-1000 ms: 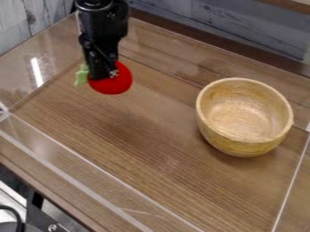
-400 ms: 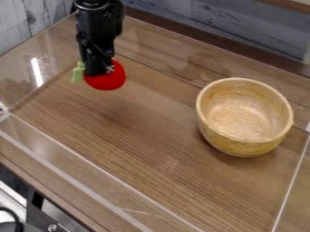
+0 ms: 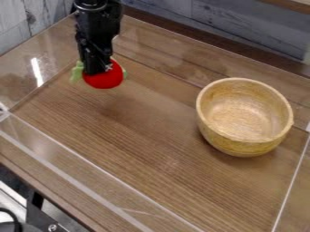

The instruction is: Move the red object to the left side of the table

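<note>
The red object (image 3: 105,77), a small round toy fruit with a green leafy bit on its left side, is at the left part of the table (image 3: 133,136), low over or on the wood. My black gripper (image 3: 97,70) points straight down and is shut on the red object from above. The fingers cover the fruit's top; whether it touches the tabletop I cannot tell.
A light wooden bowl (image 3: 245,115) stands at the right side of the table. Low clear acrylic walls (image 3: 36,50) edge the tabletop, with one close on the left of the gripper. A grey plank wall runs behind.
The gripper with the red object has shifted slightly left and farther back on the table and sunk a little. The bowl has not moved.
</note>
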